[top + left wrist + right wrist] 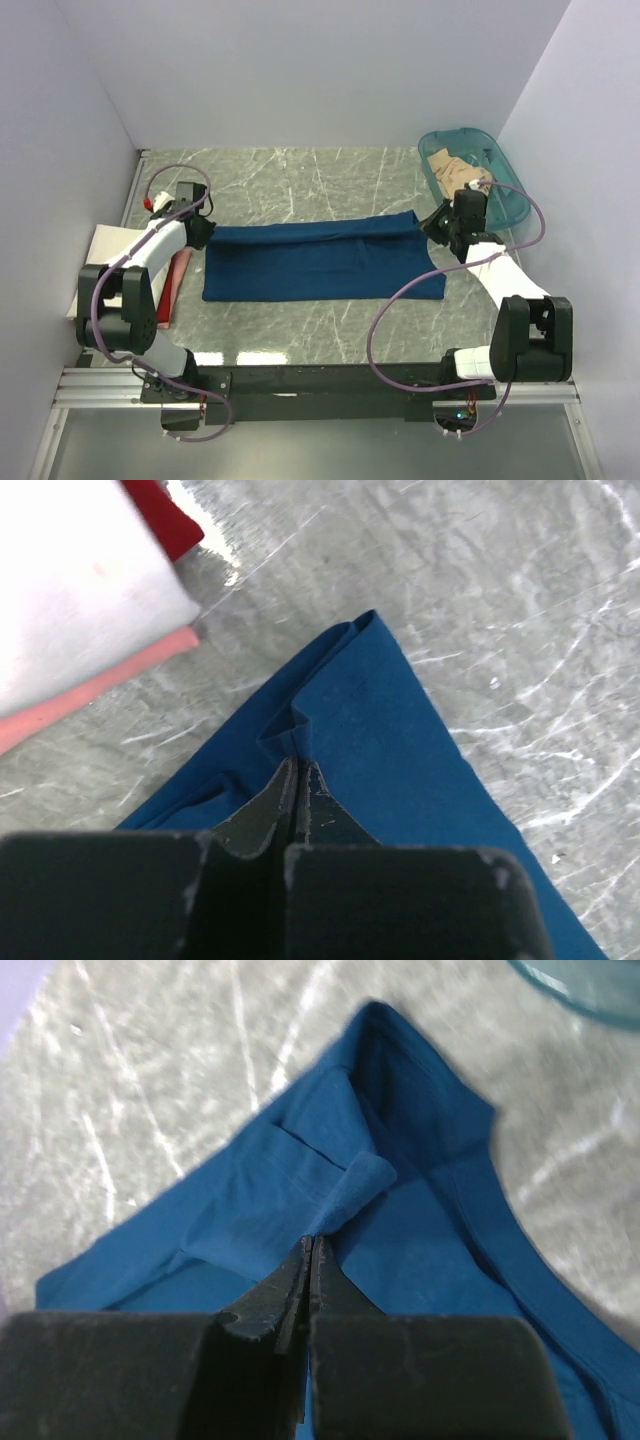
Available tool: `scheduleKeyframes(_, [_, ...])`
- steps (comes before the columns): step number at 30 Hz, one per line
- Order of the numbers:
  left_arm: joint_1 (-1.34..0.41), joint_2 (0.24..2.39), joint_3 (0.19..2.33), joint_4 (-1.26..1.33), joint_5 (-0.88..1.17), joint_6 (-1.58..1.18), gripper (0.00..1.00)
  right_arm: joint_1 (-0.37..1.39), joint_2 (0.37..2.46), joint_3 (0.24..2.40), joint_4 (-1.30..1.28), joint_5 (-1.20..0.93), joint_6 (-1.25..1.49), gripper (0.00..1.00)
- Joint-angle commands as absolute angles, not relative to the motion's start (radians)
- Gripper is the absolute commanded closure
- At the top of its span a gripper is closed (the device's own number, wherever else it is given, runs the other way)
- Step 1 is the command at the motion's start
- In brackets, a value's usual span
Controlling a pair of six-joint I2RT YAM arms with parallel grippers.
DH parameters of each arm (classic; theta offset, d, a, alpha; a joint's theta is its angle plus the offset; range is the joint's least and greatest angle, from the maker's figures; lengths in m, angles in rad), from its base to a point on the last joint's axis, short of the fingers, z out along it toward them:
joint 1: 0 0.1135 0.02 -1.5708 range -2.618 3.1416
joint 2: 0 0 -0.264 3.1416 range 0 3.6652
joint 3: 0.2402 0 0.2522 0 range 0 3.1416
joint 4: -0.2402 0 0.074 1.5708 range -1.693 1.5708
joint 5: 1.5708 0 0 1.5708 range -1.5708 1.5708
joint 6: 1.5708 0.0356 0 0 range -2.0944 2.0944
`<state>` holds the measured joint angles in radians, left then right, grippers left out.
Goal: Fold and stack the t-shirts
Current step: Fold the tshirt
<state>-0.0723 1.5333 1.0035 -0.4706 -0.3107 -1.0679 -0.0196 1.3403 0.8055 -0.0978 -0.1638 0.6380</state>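
mid-fold: left end effector and right end effector each clamp navy t-shirt far corners; next, probably lay that edge over evenly.

Grey marbled table, plain lilac walls

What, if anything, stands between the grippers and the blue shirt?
Nothing visible does. The left gripper and the right gripper are each shut directly on a fold of the blue shirt, one at each of its far corners.
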Motion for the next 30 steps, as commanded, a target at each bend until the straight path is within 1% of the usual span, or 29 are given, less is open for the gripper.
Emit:
scheduleKeyframes(1, [-0.067,1.485,0.977,-0.437,-0.308,-1.074,0.99,-0.018,1.286,0.784,-0.092,-0.123,0.635,1.00])
scheduleKeyframes(12, [-0.064,1.440,0.939,-0.436,-0.316,-1.062,0.99,-0.018,1.212,0.744,-0.121,-0.100,0.635,1.00])
scheduleKeyframes(30, [-0.063,1.394,0.835,-0.397,-0.313,-1.065,0.99,-0.020,1.158,0.640,-0.121,-0.083,0.635,1.00])
